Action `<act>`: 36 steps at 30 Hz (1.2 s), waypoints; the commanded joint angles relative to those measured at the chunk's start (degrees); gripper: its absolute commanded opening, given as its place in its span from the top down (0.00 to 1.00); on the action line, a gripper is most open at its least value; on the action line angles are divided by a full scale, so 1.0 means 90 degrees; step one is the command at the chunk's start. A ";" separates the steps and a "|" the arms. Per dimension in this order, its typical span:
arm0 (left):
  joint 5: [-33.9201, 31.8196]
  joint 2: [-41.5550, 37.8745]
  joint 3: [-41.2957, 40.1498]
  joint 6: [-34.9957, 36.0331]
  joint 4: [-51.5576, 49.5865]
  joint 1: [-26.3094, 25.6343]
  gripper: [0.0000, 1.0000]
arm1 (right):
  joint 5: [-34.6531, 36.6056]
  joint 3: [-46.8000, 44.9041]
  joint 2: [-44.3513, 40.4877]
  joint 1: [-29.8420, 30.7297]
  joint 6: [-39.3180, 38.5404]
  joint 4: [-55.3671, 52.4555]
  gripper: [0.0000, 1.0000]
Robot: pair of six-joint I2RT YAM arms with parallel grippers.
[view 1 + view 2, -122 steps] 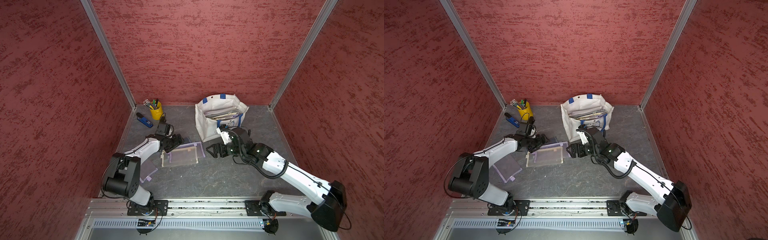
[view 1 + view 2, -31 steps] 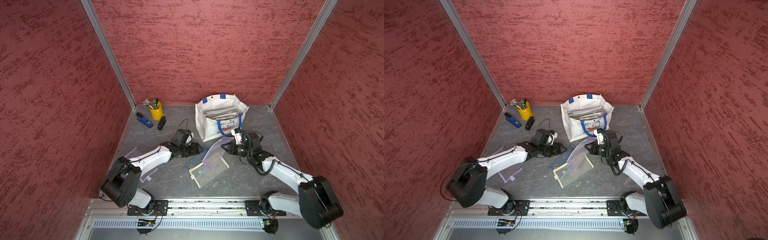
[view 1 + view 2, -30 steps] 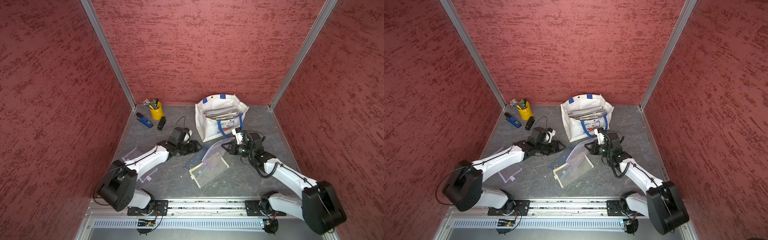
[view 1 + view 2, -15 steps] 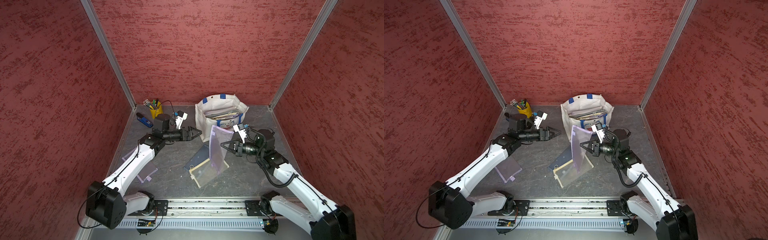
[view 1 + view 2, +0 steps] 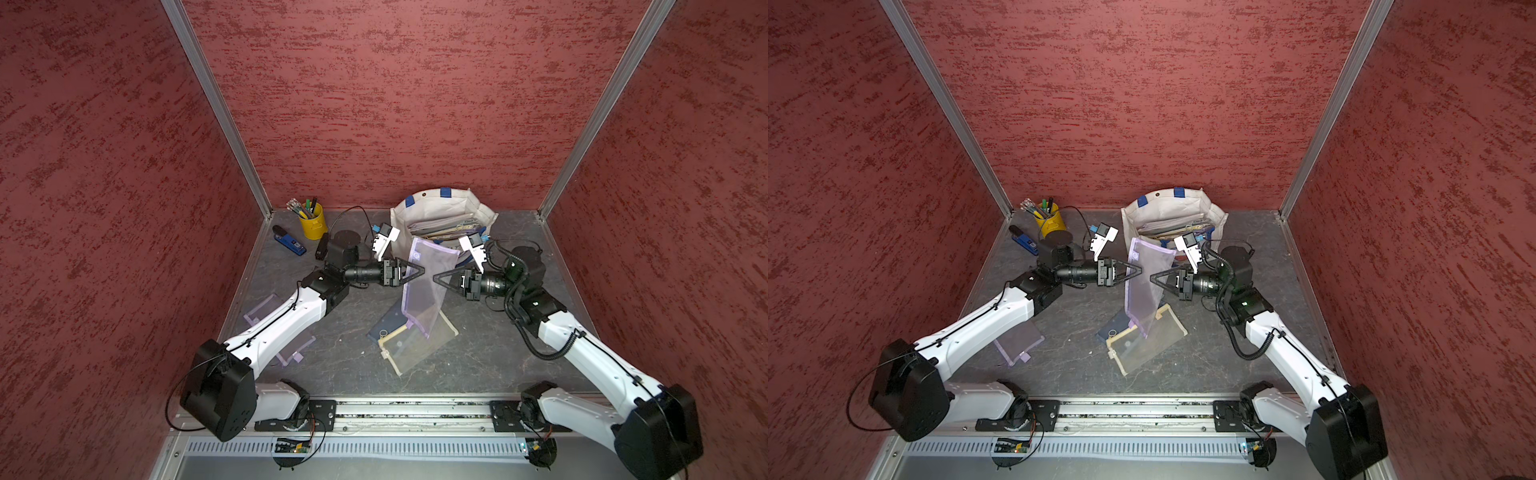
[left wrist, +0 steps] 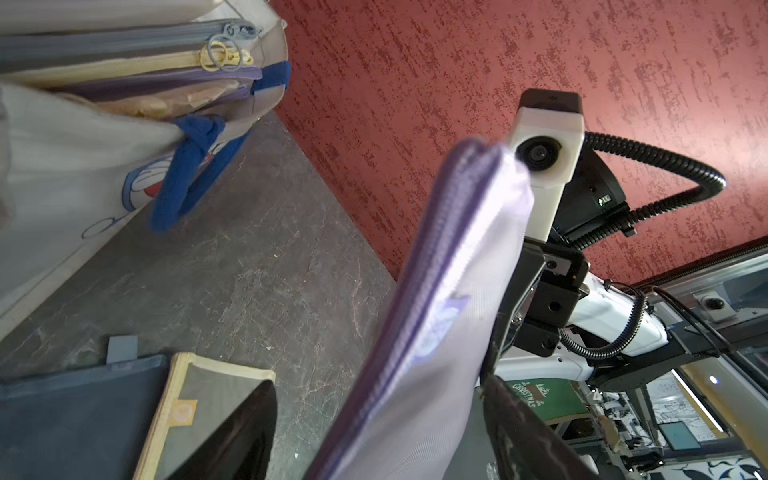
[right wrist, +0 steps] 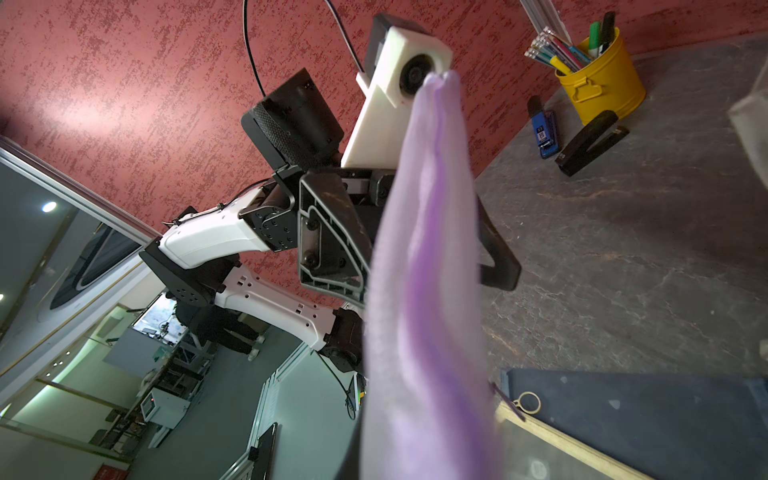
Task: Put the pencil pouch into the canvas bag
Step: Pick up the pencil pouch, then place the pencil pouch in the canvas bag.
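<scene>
"Pencil pouch (image 5: 424, 286), where?"
"Both top views: one purple one held upright before the canvas bag (image 5: 440, 205), pinched by the right gripper (image 5: 435, 277). Three more pouches (image 5: 409, 353) lie flat."
"Left wrist?"
"Left gripper (image 6: 378, 428) spread wide around it."
"Right wrist?"
"One yellow cup (image 7: 598, 79), two staplers (image 7: 590, 143)."

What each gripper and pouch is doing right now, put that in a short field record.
held pouch: purple mesh pouch, upright in front of the canvas bag, not yet inside
right gripper: shut on the pouch near one side edge
left gripper: open, fingers either side of the pouch's opposite edge
bag contents: several flat pouches standing inside
table: yellow-trimmed pouch overlapping a dark blue pouch; second purple pouch partly under the left arm
</scene>
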 commanded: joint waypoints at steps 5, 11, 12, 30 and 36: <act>0.0271 -0.0201 -0.0074 -0.0147 0.0597 0.0039 0.75 | 0.0134 0.0478 0.0200 0.0032 -0.0210 0.0239 1.00; -0.0230 -0.0635 0.0387 0.0332 -0.0457 0.0442 1.00 | 0.1041 0.0931 0.0333 0.0023 -0.0680 -0.0648 0.70; -0.0441 -0.0669 0.0656 0.0591 -0.0986 0.0563 1.00 | 0.1382 0.1029 0.0303 0.0028 -0.0875 -0.1033 0.52; -0.7125 0.4566 0.9325 0.5309 -0.5203 -0.0377 1.00 | 0.4793 0.1812 -0.0368 -0.0349 -0.1663 -0.4806 0.05; -0.7964 0.6218 1.0842 0.6431 -0.4268 -0.0776 1.00 | 0.4934 0.1693 -0.0912 -0.0396 -0.1701 -0.5457 0.04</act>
